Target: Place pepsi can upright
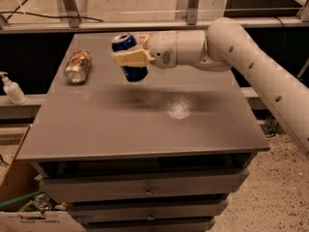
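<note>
In the camera view the pepsi can is a dark blue cylinder with a silver top rim. It is nearly upright, with its top leaning a little to the left. It hangs in the air above the back of the table, clear of the surface, with a soft dark shadow on the table below it. The gripper is clamped on the can's middle, one cream, flat-sided finger crossing the can's front. The arm behind it is smooth, white and rounded, reaching in over the table's right side.

The table top is flat, matt grey and rectangular, with a pale glare patch near its centre. A tan-orange patterned can lies on its side at the table's back left, its silver end facing forward. Grey drawers sit under the table top. A white pump bottle stands left of the table.
</note>
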